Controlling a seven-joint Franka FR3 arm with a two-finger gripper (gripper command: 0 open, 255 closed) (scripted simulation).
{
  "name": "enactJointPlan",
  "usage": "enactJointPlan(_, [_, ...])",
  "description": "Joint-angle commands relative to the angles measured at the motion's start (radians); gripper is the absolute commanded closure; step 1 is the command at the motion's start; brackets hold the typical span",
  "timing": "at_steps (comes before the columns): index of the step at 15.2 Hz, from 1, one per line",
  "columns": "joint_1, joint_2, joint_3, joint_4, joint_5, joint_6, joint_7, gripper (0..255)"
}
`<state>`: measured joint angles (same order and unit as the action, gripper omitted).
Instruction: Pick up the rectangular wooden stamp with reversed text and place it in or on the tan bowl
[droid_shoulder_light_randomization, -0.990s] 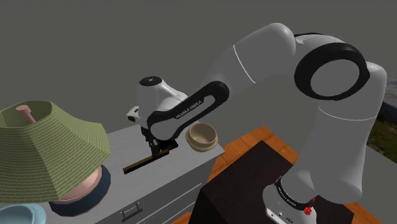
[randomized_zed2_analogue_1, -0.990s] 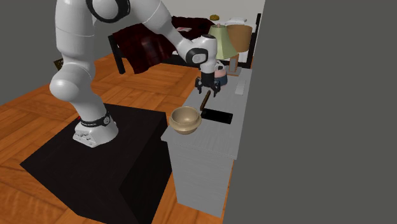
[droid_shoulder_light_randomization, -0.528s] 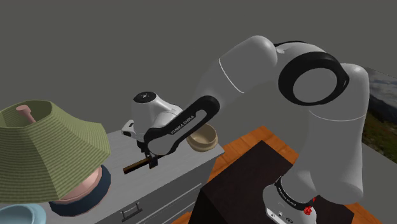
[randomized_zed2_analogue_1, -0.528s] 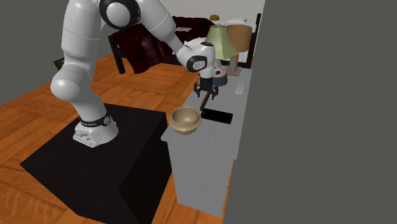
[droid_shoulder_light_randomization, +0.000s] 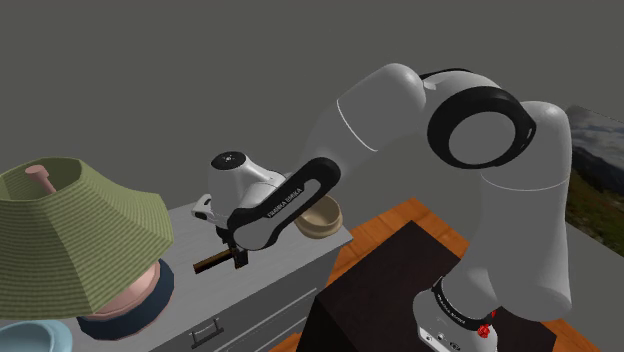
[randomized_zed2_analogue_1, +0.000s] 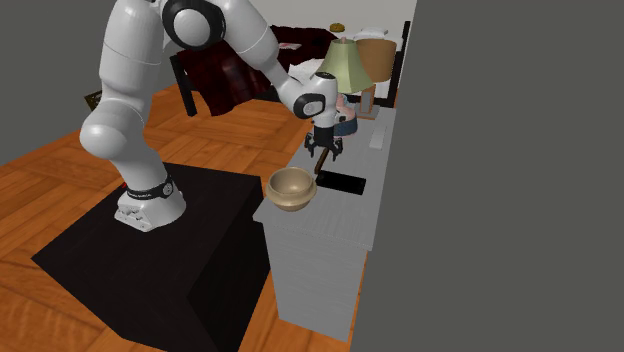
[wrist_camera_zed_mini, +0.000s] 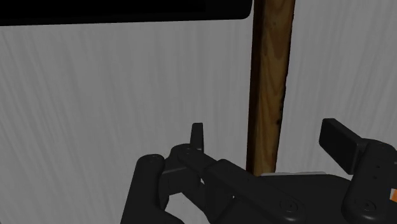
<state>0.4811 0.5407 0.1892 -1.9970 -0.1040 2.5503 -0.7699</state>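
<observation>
Dresser (randomized_zed2_analogue_1: 340, 215) top bears the tan bowl (randomized_zed2_analogue_1: 291, 188), mid-frame in the second exterior view. Gripper (wrist_camera_zed_mini: 270, 137) jaws stand apart, holding nothing, straddling the wooden stamp (wrist_camera_zed_mini: 270, 76), which lies flat just behind the bowl. Hazard: an off-centre grip may let the long stamp pivot and slip.

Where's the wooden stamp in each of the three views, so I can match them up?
Shoulder view: the stamp lies on the grey top, poking out from under the claw toward the lamp.
Second exterior view: a brown sliver under the claw, just behind the bowl.
Wrist view: a long wooden bar between the open claw's fingers, touching neither.
Shared landmark: the claw, directly over the stamp.
</observation>
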Motion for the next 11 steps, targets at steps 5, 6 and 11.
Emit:
enactJointPlan(5, [0.000,0.000,0.000,0.000,0.000,0.000,0.000,255])
enactJointPlan(6, [0.001,0.001,0.000,0.000,0.000,0.001,0.001,255])
enactJointPlan(11, [0.003,0.007,0.000,0.009,-0.001,-0.002,0.003,255])
